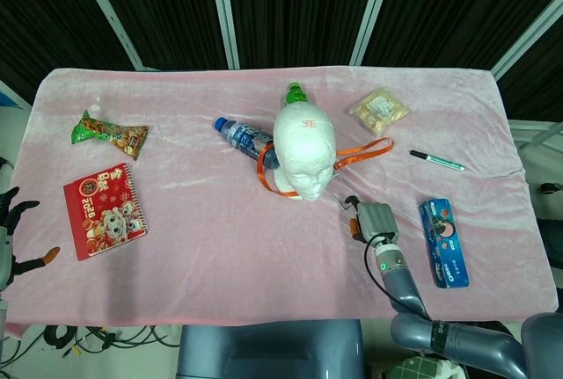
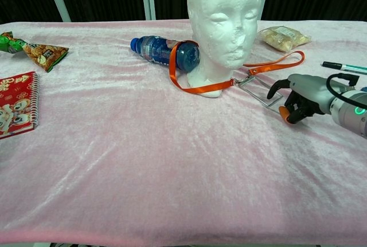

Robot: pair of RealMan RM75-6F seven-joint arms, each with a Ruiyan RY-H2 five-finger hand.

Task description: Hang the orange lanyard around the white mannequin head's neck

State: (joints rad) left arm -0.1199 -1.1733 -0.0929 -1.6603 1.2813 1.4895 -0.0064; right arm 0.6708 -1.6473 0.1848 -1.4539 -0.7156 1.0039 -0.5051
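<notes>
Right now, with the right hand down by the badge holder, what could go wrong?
1. The lanyard lies around the mannequin head's base and over the water bottle; pulling may tip the head or drag the bottle.
2. The clear badge holder lies flat on soft pink cloth, so the right hand might pinch cloth or slip off.
3. The pen sits near the right arm and could get swept.

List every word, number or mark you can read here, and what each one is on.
"2025" on the red notebook; the characters above it are too small to read.
Red mark on top of the mannequin head: blurred, unreadable.
Blue box: print too small to read.
Water bottle label: unreadable.
Green snack bag: print unreadable.
Pen: no readable text.
</notes>
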